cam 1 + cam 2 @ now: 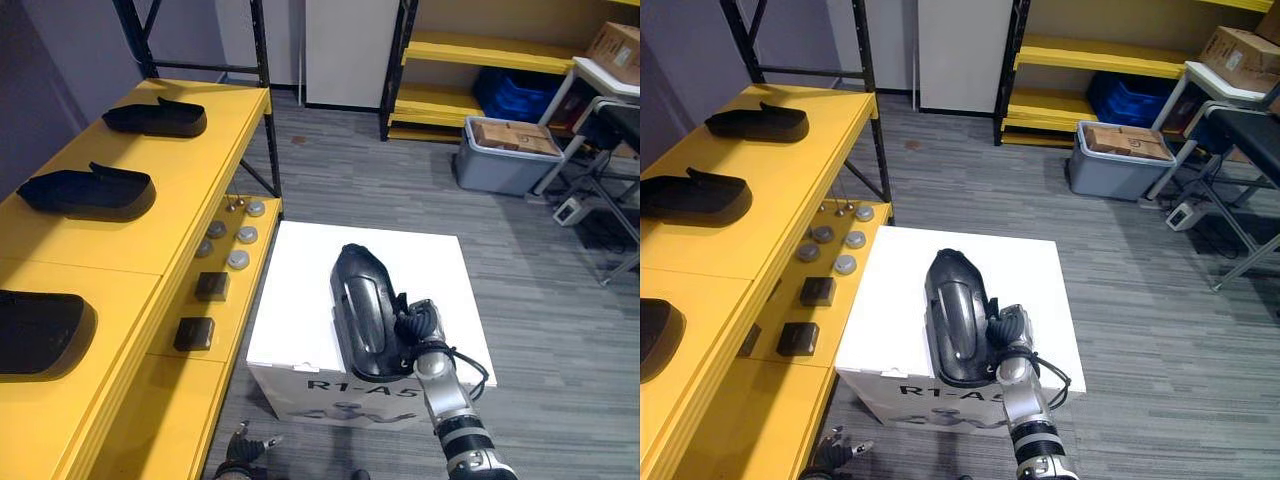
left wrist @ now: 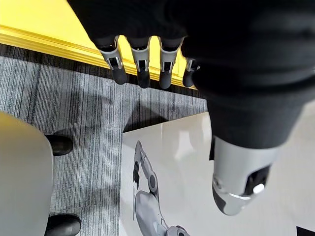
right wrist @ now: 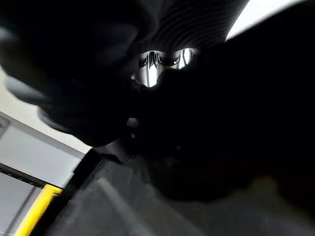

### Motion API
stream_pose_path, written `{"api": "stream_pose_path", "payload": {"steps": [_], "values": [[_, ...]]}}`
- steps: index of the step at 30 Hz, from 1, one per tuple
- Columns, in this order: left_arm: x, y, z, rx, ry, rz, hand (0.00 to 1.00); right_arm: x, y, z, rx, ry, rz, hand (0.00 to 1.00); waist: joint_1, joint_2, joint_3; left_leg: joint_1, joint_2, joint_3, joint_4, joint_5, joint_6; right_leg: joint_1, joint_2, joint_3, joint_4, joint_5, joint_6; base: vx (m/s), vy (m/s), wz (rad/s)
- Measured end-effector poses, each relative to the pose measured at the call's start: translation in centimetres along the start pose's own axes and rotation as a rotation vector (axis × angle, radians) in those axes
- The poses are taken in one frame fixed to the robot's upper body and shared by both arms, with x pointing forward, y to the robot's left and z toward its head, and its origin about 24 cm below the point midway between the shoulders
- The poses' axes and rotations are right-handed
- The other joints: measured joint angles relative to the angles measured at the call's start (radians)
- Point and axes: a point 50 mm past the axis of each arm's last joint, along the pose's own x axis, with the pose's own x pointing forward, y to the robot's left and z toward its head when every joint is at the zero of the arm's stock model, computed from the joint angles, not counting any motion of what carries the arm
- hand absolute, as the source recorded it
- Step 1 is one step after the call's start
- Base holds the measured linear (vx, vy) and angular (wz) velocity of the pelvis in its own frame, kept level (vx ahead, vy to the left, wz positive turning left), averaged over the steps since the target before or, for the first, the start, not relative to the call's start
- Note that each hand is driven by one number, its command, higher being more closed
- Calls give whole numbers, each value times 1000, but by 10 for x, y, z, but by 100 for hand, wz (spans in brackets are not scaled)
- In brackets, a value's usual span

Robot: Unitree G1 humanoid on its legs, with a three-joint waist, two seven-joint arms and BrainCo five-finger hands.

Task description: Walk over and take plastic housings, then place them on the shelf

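At the white box's (image 1: 300,300) front edge, right hand (image 1: 418,325) touches plastic housing (image 1: 360,300).

Glossy black plastic housing (image 1: 360,295); smooth white cardboard box (image 1: 300,290); matt yellow shelf (image 1: 110,250); grey ribbed carpet floor (image 1: 400,180).

Items in view:

- White box (image 1: 300,300), printed on its near face, standing on grey striped carpet (image 1: 380,180).
- Five round grey discs (image 1: 238,259), loosely clustered just left of the box's far corner.
- Two dark square blocks (image 1: 212,286), in line nearer than the discs, apart from each other.
- Grey tote bin (image 1: 500,170) on the floor, far right, holding a flat cardboard carton (image 1: 515,136).
- Blue crate (image 1: 515,95), behind the bin.
- Cardboard box (image 1: 615,48), far right corner, raised.
- White cabinet panel (image 1: 350,50), centre rear.
- Small white adapter (image 1: 568,210) on the carpet, right of the bin.
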Motion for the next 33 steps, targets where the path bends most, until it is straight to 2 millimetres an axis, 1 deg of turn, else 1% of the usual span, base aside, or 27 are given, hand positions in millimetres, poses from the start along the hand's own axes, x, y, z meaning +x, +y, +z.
{"api": "stream_pose_path", "payload": {"steps": [4, 8, 10, 12, 15, 17, 18, 20, 21, 23, 26, 28, 29, 31, 32, 33], "values": [[0, 0, 0, -2, -2, 2, 0, -4, -9, 9, 24, -58, -48, 100, 0, 0, 0, 1, -1, 0, 2, 0, 0, 2, -1, 0, 0, 0, 0, 0, 0, 0], [-2, 4, 3, -15, -26, 17, 0, -10, -18, 13, 52, -92, -106, 100, -2, -2, 1, 1, -1, 0, 2, 0, -1, 2, -1, 0, 0, 0, 0, 0, 0, 0], [-4, 8, 4, -33, -47, 39, 0, -13, -24, 17, 72, -116, -141, 100, -3, -2, 1, 0, -1, 0, 2, 1, -1, 1, -1, 1, 0, 0, 0, 0, 0, 0], [-5, 15, 11, -69, -84, 77, 0, -16, -31, 23, 84, -152, -177, 100, 1, -2, 1, -3, -1, 0, 6, 1, 0, 0, -1, 1, 1, 0, 0, 0, 0, 0], [-12, 32, 35, -176, -207, 163, 0, -21, -42, 40, 121, -244, -225, 100, 3, -2, 1, -3, -2, 0, 9, 2, 0, 0, -1, 1, 0, -1, -1, 0, 0, 0], [-22, 47, 65, -252, -352, 235, 0, -25, -50, 53, 154, -315, -258, 100, 4, -2, 1, -3, -3, 0, 15, 2, 0, 3, -1, 0, -1, -1, -1, 0, 0, 0], [-25, 49, 73, -263, -389, 245, 0, -26, -52, 57, 160, -332, -266, 100, 4, -2, 1, -3, -3, -1, 16, 2, 1, 3, -1, 0, -2, -1, -1, 0, 0, 0], [-38, 60, 102, -311, -536, 292, 0, -30, -58, 67, 179, -394, -288, 100, 4, -2, 1, -3, -3, -1, 19, 2, 1, 5, 0, -1, -4, -1, -2, 0, 0, 0], [-43, 62, 109, -321, -575, 298, 0, -31, -59, 69, 182, -403, -293, 100, 3, -2, 1, -3, -3, -1, 19, 3, 2, 6, -1, -1, -4, -1, -2, 0, 0, 0], [-60, 69, 135, -350, -722, 317, 0, -35, -61, 76, 191, -435, -300, 100, 2, -1, 1, -2, -6, -1, 19, 5, 5, 7, 0, -3, -4, -1, -2, 0, 0, 0], [-78, 68, 156, -387, -845, 313, 0, -38, -62, 82, 196, -465, -302, 100, 1, 0, 0, -2, -8, -1, 19, 7, 9, 8, 0, -3, -4, 0, -2, 0, 0, 0], [-96, 60, 175, -397, -962, 268, 0, -41, -60, 89, 202, -500, -289, 100, 0, 0, -1, -2, -8, -1, 19, 9, 11, 8, 0, -4, -4, 1, -4, 0, 0, 0], [-100, 57, 180, -404, -989, 247, 0, -43, -58, 91, 204, -511, -283, 100, 0, 0, -2, -2, -9, -1, 19, 9, 12, 8, 0, -4, -4, 1, -4, 0, 0, 0], [-115, 39, 198, -410, -1087, 143, 0, -47, -51, 99, 195, -558, -251, 100, 0, 1, -6, 0, -10, -1, 20, 11, 14, 10, -1, -4, -4, 1, -5, 0, 0, 0], [-118, 33, 201, -407, -1107, 113, 0, -49, -48, 102, 197, -572, -238, 100, 0, 2, -7, 0, -10, -1, 19, 11, 14, 10, -1, -3, -4, 2, -6, 0, 0, 0], [-123, 22, 208, -407, -1137, 43, 0, -53, -44, 108, 197, -603, -216, 100, -1, 5, -9, 0, -11, 0, 19, 12, 15, 10, -1, -2, -4, 3, -6, 0, 0, 0]]}}
